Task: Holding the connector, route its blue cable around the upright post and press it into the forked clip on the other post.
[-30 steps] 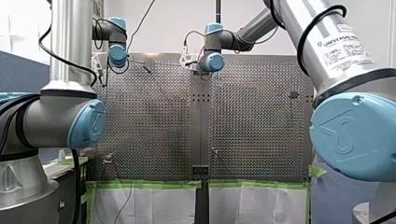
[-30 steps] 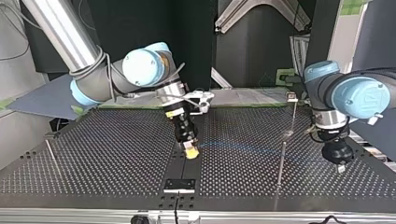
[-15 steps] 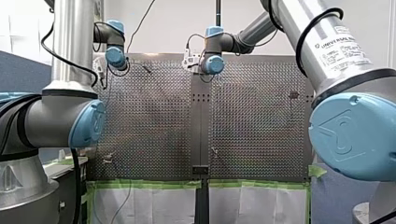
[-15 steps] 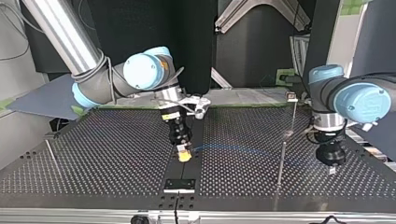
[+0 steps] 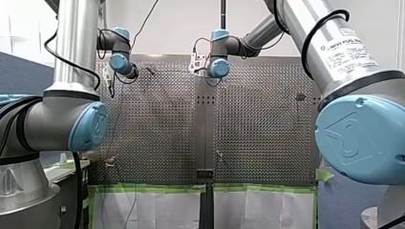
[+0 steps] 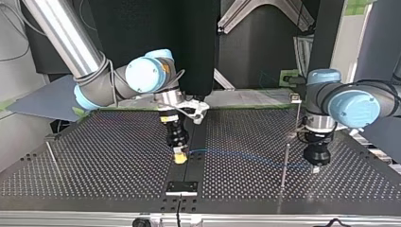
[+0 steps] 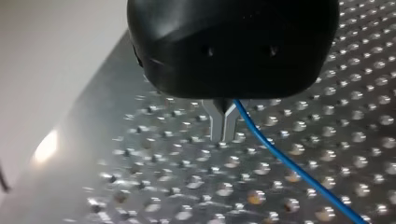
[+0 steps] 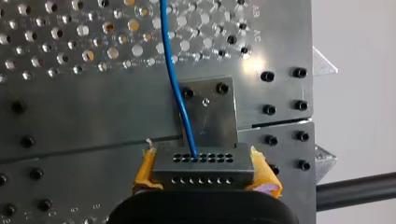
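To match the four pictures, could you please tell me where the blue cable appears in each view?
Front view: not discernible.
Top view: blue cable spans between my right pincer and my left pincer.
Left wrist view: cable trails from my left pincer.
Right wrist view: cable runs ahead from the connector.
Shared landmark: the perforated table.

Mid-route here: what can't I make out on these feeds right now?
- Top view: the forked clip is too small to show its slot.
- Top view: the blue cable is too faint to tell which side of the upright post it passes.
- Left wrist view: the body of my left gripper hides whether its shut fingers pinch the cable.
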